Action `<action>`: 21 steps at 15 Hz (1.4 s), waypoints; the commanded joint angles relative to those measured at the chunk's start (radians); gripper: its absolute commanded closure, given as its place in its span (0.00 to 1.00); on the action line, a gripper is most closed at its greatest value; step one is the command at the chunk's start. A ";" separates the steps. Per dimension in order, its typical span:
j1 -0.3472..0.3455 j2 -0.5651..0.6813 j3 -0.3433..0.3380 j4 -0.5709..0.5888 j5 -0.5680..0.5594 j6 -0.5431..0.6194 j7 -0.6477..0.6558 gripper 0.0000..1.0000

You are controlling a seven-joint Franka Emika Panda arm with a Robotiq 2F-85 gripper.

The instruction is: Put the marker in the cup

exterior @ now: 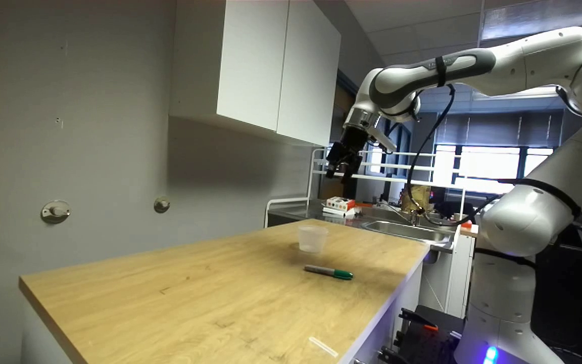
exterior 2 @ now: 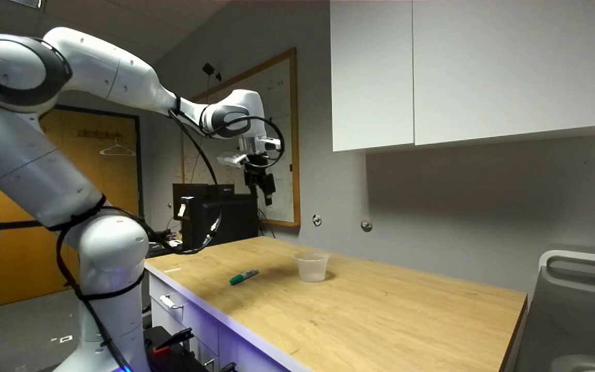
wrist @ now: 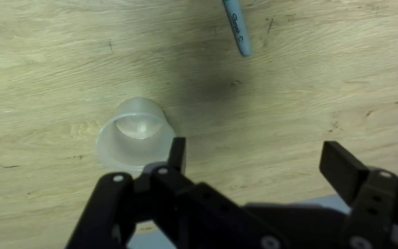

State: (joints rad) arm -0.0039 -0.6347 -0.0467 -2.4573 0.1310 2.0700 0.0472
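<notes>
In an exterior view, the marker (exterior: 328, 272) lies flat on the bench (exterior: 195, 303), grey barrel to the left and green cap to the right. The cup (exterior: 313, 239), pale and see-through, stands upright on its far side, near but apart. The claw (exterior: 339, 175) hangs well above them both, pointing down. Past the far end of the bench I make out a sink (exterior: 406, 230) and a red-and-white box (exterior: 340, 203); white cupboards (exterior: 258, 71) hang higher up.

In an exterior view, the marker rests to the left of the cup, cap end nearer, with bench between the two. Behind the claw is a whiteboard (exterior 2: 279, 108), and at far left a coat hanger (exterior 2: 117, 145) dangles on an orange door (exterior 2: 116, 178).

In the wrist view, the claw's fingers (wrist: 344, 173) stand wide apart, bench showing between them. The one at left covers a bit of the cup's rim (only by line of sight: both exterior views put the claw well above it). The marker lies at the far edge, right of the cup; I can read "Sharpie" on its barrel.
</notes>
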 commanded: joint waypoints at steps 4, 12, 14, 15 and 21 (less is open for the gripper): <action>0.006 0.330 0.102 0.071 -0.055 0.085 0.069 0.00; 0.053 0.565 0.142 0.132 -0.134 -0.048 0.064 0.00; 0.061 0.601 0.139 0.143 -0.129 -0.079 0.047 0.00; 0.064 0.619 0.138 0.150 -0.125 -0.093 0.035 0.00; 0.079 0.733 0.140 0.215 -0.109 -0.166 -0.017 0.00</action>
State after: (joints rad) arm 0.0672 0.0385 0.0950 -2.3075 0.0181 1.9608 0.0611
